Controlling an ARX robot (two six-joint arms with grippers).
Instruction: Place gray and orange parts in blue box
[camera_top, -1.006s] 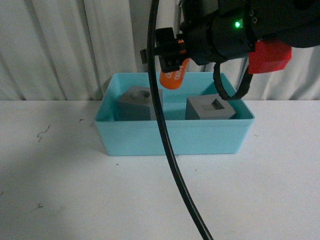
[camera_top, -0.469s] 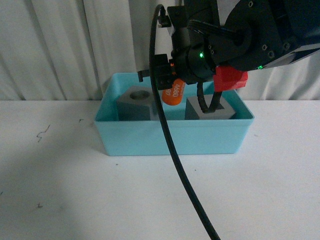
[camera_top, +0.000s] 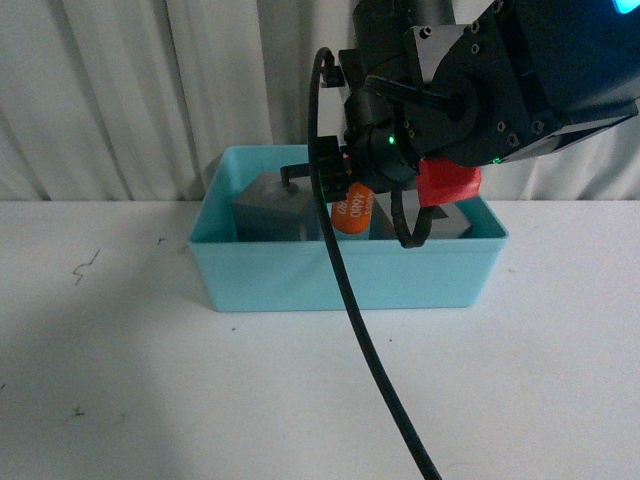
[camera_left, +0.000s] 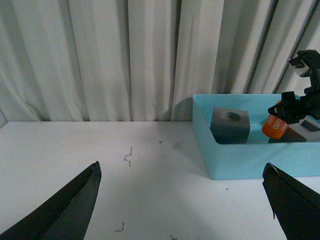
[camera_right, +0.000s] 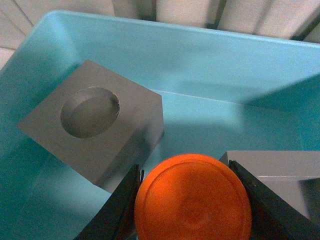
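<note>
My right gripper (camera_top: 335, 200) is shut on the orange cylinder (camera_top: 351, 211) with white digits and holds it low inside the blue box (camera_top: 345, 270), between the two gray cubes. The cube with the round recess (camera_top: 270, 207) sits at the box's left; the other cube (camera_top: 445, 222) is mostly hidden behind the arm. In the right wrist view the cylinder's end (camera_right: 192, 197) fills the gap between the fingers, over the box floor (camera_right: 210, 125), beside the round-recess cube (camera_right: 95, 122) and the second cube (camera_right: 280, 175). My left gripper (camera_left: 185, 200) is open and empty over the table, left of the box (camera_left: 250, 155).
White curtains (camera_top: 130, 90) hang close behind the box. A black cable (camera_top: 365, 340) runs from the right arm down across the front of the box to the lower edge. The white table (camera_top: 150, 380) has a few small dark marks.
My right gripper has come down with the orange cylinder from above the box rim to between the two cubes inside the box. The left gripper shows no movement.
</note>
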